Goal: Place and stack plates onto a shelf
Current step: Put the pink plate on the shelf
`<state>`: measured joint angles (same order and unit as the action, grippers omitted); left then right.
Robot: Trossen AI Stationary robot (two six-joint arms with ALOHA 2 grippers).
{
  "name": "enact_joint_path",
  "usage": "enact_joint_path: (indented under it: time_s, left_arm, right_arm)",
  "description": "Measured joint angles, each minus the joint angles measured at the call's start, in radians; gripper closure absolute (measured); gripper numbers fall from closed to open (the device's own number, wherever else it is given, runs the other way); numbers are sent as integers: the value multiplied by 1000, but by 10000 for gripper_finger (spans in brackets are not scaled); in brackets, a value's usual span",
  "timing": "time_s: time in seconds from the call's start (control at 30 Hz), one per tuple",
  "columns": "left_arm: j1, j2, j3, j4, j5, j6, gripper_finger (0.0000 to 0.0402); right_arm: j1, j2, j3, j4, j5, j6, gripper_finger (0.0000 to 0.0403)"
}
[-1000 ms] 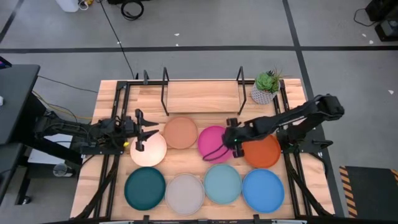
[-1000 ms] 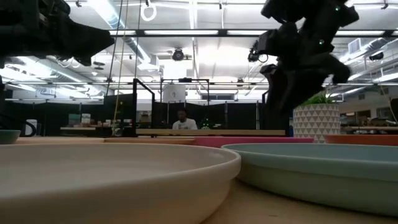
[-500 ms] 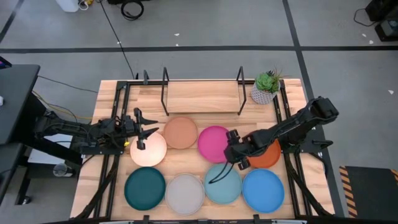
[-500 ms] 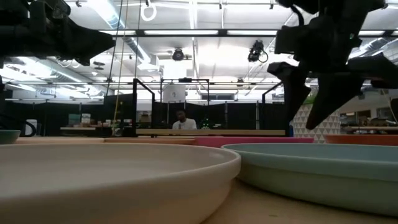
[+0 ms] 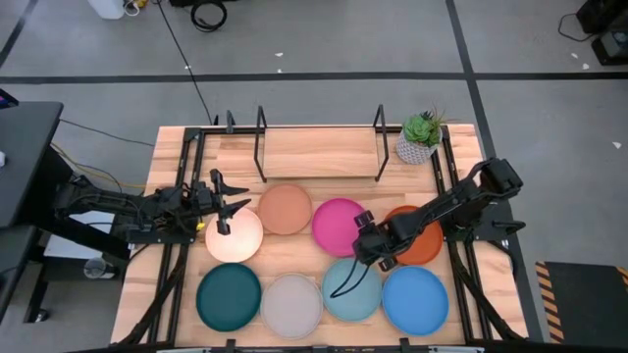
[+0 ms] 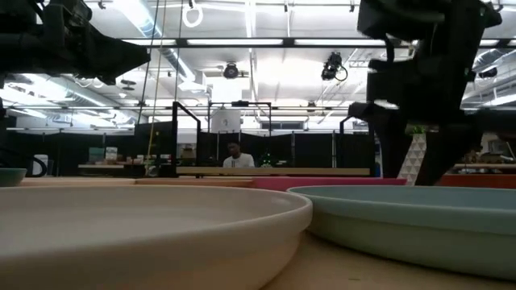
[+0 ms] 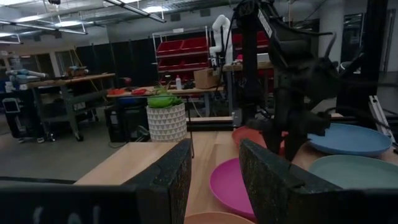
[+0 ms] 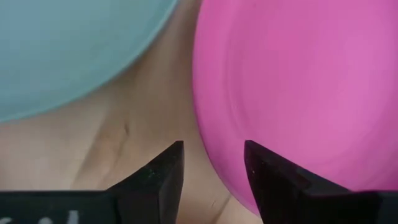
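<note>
Eight plates lie flat on the wooden table in two rows: cream (image 5: pixel 235 238), peach (image 5: pixel 286 209), magenta (image 5: pixel 337 224) and orange (image 5: pixel 420 240) behind, teal (image 5: pixel 229 297), grey (image 5: pixel 291 305), aqua (image 5: pixel 353 291) and blue (image 5: pixel 415 299) in front. The black rod shelf (image 5: pixel 319 154) stands at the far edge. My right gripper (image 5: pixel 364 243) points down, open, above the magenta plate's near right rim (image 8: pixel 208 134). One finger is over the plate, the other over bare wood, and neither touches. My left gripper (image 5: pixel 222 203) waits open and level above the cream plate's far left side.
A green plant in a white pot (image 5: pixel 420 138) stands at the shelf's right end. Black frame rails (image 5: pixel 186 186) run along both table sides. Bare wood (image 5: pixel 319 186) lies between the shelf and the plates. A person sits far off in the room (image 6: pixel 235 155).
My right gripper has swung from above the magenta plate's right side toward the table's near edge. It has sunk lower, to the plate's near right rim beside the aqua plate. No plate has moved.
</note>
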<state>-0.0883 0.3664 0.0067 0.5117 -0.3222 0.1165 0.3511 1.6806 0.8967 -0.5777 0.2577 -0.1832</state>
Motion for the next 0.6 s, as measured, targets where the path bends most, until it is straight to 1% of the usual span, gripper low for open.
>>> enact_joint_path:
  time_s: [0.13,0.27,0.43,0.5,0.6]
  left_arm:
    - [0,0,0,0,0,0,260]
    - [0,0,0,0,0,0,260]
    - [0,0,0,-2,0,0,260]
    - [0,0,0,-4,0,0,260]
    - [0,0,0,-10,0,0,260]
  right_arm:
    - [0,30,0,3,18,-4,260]
    - [-1,33,1,2,19,-10,303]
    - [-2,19,0,6,58,-45,355]
    - [-2,19,0,7,76,-61,369]
    - [-2,19,1,8,79,-68,380]
